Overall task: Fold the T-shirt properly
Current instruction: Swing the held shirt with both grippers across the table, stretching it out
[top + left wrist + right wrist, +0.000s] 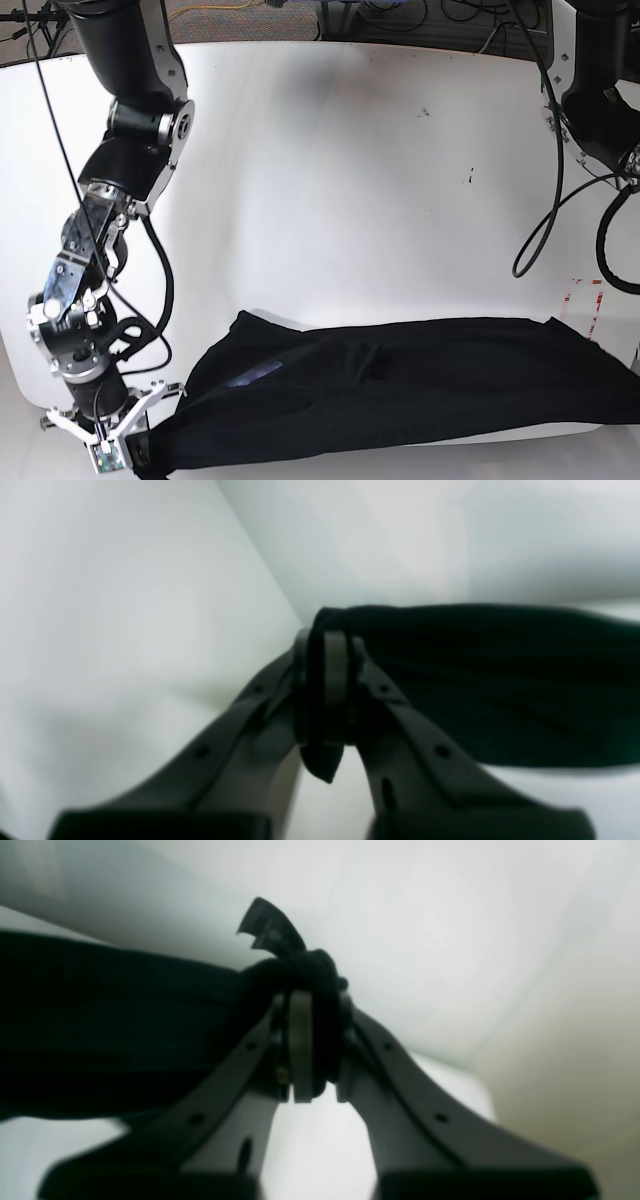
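2 tools clamped: left tool (327,680), right tool (312,1040) pinching T-shirt (400,385).

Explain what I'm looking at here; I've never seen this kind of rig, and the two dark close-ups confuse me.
This is a two-armed robot at a white table. The wide picture looks down on the table. The two close-ups come from cameras on the wrists, each looking along its own end effector. The left end effector and the right end effector are each clamped on a bunched edge of a black T-shirt. The shirt is stretched between them along the table's near edge. In the wide picture, the left arm is on the left; the right end effector is out of frame.
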`<action>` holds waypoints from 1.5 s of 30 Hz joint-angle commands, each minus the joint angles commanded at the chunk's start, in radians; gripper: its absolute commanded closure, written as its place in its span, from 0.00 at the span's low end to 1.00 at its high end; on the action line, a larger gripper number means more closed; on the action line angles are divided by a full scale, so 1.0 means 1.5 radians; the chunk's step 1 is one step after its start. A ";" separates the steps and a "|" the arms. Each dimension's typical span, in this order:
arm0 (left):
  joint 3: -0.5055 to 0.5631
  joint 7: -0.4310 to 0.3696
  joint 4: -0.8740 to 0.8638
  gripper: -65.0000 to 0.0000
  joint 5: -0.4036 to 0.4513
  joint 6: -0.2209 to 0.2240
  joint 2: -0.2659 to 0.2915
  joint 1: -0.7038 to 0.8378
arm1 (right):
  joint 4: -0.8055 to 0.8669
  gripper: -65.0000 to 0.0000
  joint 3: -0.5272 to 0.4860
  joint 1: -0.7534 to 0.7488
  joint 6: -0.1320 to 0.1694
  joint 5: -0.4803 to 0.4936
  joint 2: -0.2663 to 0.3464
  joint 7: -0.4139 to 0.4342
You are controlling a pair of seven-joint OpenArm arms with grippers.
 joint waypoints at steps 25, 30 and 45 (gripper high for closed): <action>0.036 0.057 0.003 1.00 -0.006 -0.005 0.001 -0.039 | 0.063 1.00 0.034 -0.034 0.010 0.005 0.099 -0.059; 0.035 0.056 0.015 1.00 -0.007 -0.006 0.003 0.050 | 0.127 1.00 0.073 -0.165 0.028 0.005 0.085 -0.060; -0.082 0.054 0.026 1.00 -0.080 -0.061 0.033 0.388 | 0.184 1.00 0.153 -0.487 0.030 0.005 -0.012 -0.057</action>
